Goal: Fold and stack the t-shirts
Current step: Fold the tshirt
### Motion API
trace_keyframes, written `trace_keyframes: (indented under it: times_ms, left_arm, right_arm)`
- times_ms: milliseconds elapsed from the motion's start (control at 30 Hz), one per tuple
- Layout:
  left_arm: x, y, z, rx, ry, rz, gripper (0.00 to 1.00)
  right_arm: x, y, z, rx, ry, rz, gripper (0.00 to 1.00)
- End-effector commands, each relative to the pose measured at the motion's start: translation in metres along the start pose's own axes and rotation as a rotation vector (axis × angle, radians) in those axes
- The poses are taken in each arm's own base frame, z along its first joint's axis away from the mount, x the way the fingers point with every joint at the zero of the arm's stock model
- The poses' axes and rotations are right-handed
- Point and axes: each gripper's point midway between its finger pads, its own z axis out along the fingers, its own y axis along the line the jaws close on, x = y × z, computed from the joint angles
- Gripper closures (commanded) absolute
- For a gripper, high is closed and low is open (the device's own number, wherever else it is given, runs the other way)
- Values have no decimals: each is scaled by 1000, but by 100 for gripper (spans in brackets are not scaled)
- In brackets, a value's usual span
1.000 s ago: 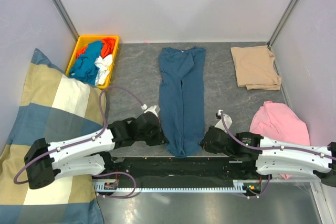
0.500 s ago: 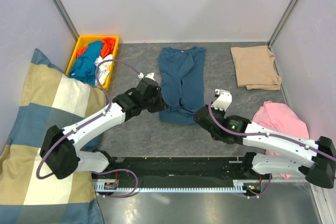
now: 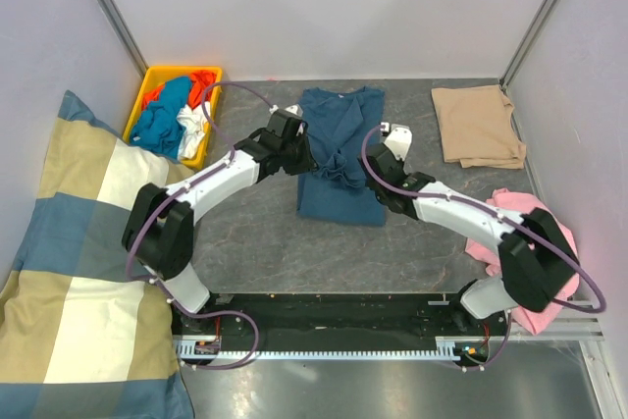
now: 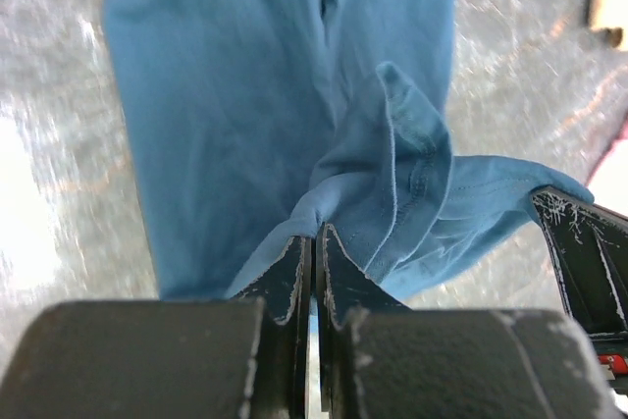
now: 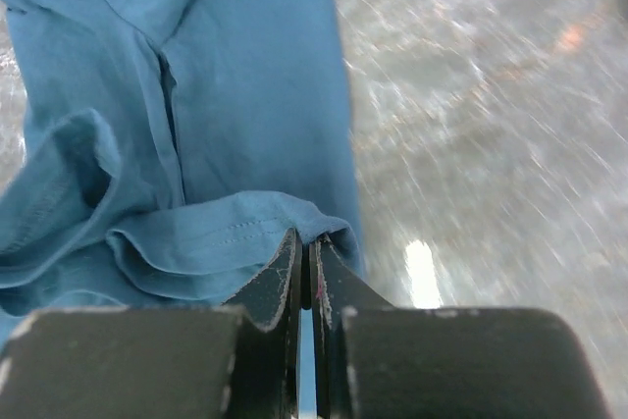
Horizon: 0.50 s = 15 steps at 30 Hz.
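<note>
The dark teal-blue t-shirt (image 3: pixel 340 149) lies lengthwise on the grey table, its near hem lifted and carried back over its middle. My left gripper (image 3: pixel 306 165) is shut on the hem's left corner, seen in the left wrist view (image 4: pixel 316 233) with the teal shirt (image 4: pixel 255 95) below. My right gripper (image 3: pixel 369 172) is shut on the hem's right corner, seen in the right wrist view (image 5: pixel 306 238) over the teal shirt (image 5: pixel 245 85). The tan-beige t-shirt (image 3: pixel 477 125) lies folded at the back right.
A yellow bin (image 3: pixel 149 87) of crumpled clothes stands at the back left. A pink garment (image 3: pixel 525 223) lies at the right. The big checked cushion (image 3: pixel 88 242) fills the left side. Grey walls enclose the table.
Both grippers have carried the teal shirt's near hem from the front edge back toward the middle, folding the lower half over the upper part.
</note>
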Motion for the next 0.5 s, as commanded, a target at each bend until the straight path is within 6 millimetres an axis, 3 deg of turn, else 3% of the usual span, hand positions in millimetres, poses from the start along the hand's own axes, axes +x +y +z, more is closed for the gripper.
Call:
trace_keyframes:
  times_ms: [0, 133, 400, 433, 467]
  left_arm:
    - [-29, -5, 18, 52, -28, 47, 98]
    - [-29, 8, 37, 37, -2, 27, 98]
    - [-36, 32, 63, 18, 22, -1, 96]
    - [-41, 32, 65, 17, 15, -1, 92]
    - [-38, 40, 73, 1, 29, -5, 62]
  right_arm:
    - [-32, 35, 24, -106, -42, -7, 93]
    - [-27, 36, 54, -103, 4, -6, 94]
    - [-26, 28, 86, -80, 47, 26, 90]
    - [-25, 26, 89, -80, 54, 31, 76]
    - [-27, 26, 90, -90, 60, 36, 66]
